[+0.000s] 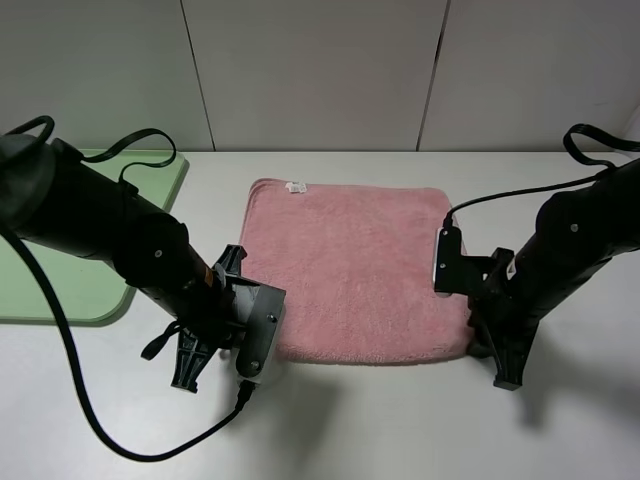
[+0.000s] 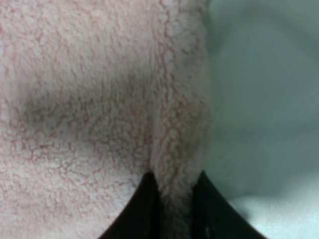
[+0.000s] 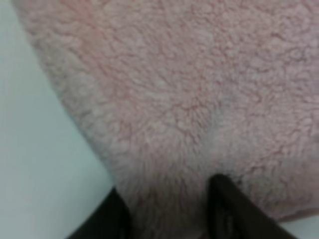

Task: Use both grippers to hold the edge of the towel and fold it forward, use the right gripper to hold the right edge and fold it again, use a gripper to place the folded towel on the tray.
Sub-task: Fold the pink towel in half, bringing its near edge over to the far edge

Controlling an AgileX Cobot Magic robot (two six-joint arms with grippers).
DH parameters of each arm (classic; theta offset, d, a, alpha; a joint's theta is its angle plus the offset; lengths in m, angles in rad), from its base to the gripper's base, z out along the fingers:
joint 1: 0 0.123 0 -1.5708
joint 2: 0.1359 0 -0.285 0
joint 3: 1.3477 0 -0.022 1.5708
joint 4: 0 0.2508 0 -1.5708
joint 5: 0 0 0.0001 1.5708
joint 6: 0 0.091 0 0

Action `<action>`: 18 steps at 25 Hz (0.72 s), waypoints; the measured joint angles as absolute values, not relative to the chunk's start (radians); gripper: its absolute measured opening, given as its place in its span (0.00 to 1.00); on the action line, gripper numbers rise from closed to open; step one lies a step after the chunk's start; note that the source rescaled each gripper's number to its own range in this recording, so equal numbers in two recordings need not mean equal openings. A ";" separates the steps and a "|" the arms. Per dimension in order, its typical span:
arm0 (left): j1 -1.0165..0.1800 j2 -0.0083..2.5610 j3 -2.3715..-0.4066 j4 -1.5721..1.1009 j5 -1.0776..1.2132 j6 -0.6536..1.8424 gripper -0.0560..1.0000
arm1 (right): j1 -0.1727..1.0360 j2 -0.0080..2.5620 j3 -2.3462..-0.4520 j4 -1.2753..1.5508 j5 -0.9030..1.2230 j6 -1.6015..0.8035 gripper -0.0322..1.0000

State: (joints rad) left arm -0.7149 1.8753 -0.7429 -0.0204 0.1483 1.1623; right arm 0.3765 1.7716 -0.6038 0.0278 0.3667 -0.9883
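The pink towel [image 1: 350, 270] lies flat on the white table, its white tag [image 1: 296, 186] on the far hem. My left gripper [image 1: 260, 345] is at the towel's near left corner. In the left wrist view it [image 2: 174, 209] is shut on the edge of the towel [image 2: 182, 124], pinched up into a narrow ridge between the black fingers [image 2: 142, 209]. My right gripper [image 1: 478, 335] is at the near right corner. In the right wrist view it [image 3: 169, 211] is closing, the towel's edge gathered between its fingers [image 3: 227, 209]. The light green tray [image 1: 60, 290] lies at the far left.
A black cable [image 1: 150, 440] loops over the table in front of the left arm, and another [image 1: 520, 192] runs to the right arm. A pale panelled wall [image 1: 320, 70] closes off the back of the table. White tabletop [image 1: 400, 420] shows in front of the towel.
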 joint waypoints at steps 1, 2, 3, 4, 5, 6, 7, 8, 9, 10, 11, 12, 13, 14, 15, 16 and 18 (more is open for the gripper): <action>-0.715 1.875 -0.743 -0.020 0.148 1.162 0.17 | 0.376 1.773 -0.604 0.026 0.361 -0.988 0.31; -0.715 1.875 -0.743 -0.020 0.148 1.162 0.17 | 0.376 1.773 -0.604 0.025 0.358 -0.988 0.27; -0.715 1.875 -0.743 -0.020 0.148 1.162 0.17 | 0.376 1.773 -0.604 0.022 0.353 -0.988 0.22; -0.715 1.875 -0.743 -0.020 0.148 1.162 0.17 | 0.376 1.773 -0.604 0.020 0.351 -0.988 0.18; -0.715 1.875 -0.743 -0.020 0.148 1.162 0.16 | 0.376 1.773 -0.604 0.018 0.346 -0.988 0.14; -0.715 1.875 -0.743 -0.020 0.148 1.162 0.17 | 0.376 1.774 -0.604 0.015 0.344 -0.988 0.09; -0.715 1.875 -0.743 -0.020 0.148 1.162 0.17 | 0.376 1.774 -0.604 0.014 0.343 -0.988 0.06; -0.715 1.875 -0.743 -0.020 0.148 1.162 0.16 | 0.376 1.774 -0.604 0.013 0.342 -0.988 0.03; -0.715 1.875 -0.743 -0.020 0.148 1.162 0.15 | 0.376 1.774 -0.604 0.011 0.342 -0.988 0.03; -0.715 1.875 -0.743 -0.020 0.146 1.162 0.13 | 0.376 1.774 -0.604 0.011 0.342 -0.988 0.03; -0.715 1.875 -0.743 -0.020 0.145 1.162 0.10 | 0.376 1.774 -0.604 0.011 0.342 -0.988 0.03; -0.715 1.875 -0.743 -0.020 0.145 1.162 0.08 | 0.376 1.774 -0.604 0.011 0.342 -0.988 0.03; -0.715 1.875 -0.743 -0.020 0.145 1.162 0.07 | 0.376 1.774 -0.604 0.011 0.342 -0.988 0.03; -0.715 1.875 -0.743 -0.020 0.145 1.162 0.06 | 0.376 1.774 -0.604 0.011 0.343 -0.988 0.03; -0.715 1.875 -0.743 -0.020 0.146 1.162 0.06 | 0.376 1.774 -0.604 0.011 0.343 -0.988 0.03; -0.715 1.875 -0.743 -0.020 0.147 1.162 0.06 | 0.376 1.774 -0.604 0.011 0.344 -0.988 0.03; -0.715 1.875 -0.743 -0.020 0.149 1.162 0.06 | 0.376 1.774 -0.604 0.010 0.345 -0.988 0.03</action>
